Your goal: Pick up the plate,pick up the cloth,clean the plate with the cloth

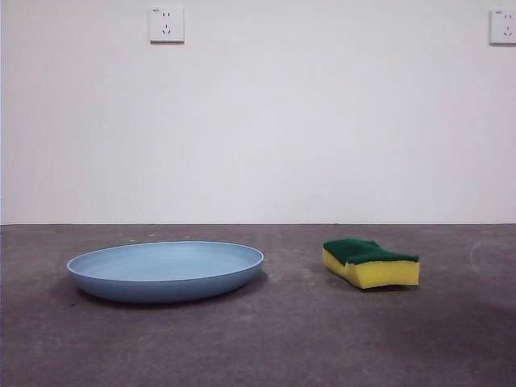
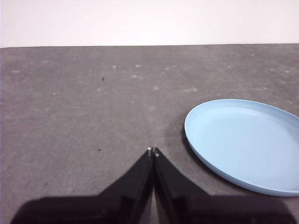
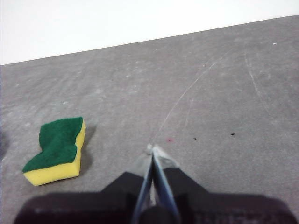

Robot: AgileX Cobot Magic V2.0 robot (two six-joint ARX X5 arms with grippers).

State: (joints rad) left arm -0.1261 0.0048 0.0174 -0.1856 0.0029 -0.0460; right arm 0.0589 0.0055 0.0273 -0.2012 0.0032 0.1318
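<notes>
Front view: plate (image 1: 165,271) beside sponge (image 1: 371,262); left end effector (image 2: 153,151), right end effector (image 3: 152,150) closed.

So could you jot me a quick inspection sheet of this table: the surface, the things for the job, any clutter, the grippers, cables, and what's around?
Surface: dark grey table, scuffed, with pale specks and fine scratches.
Job's things: light-blue plate lying flat; yellow sponge with its green scouring layer up, lying apart from the plate.
Clutter: nothing seen.
Grippers: left gripper shut, empty, above the table beside the plate; right gripper shut, empty, above the table near the sponge. Neither touches anything.
Cables: nothing seen.
Surroundings: plain white wall with two wall sockets.
</notes>
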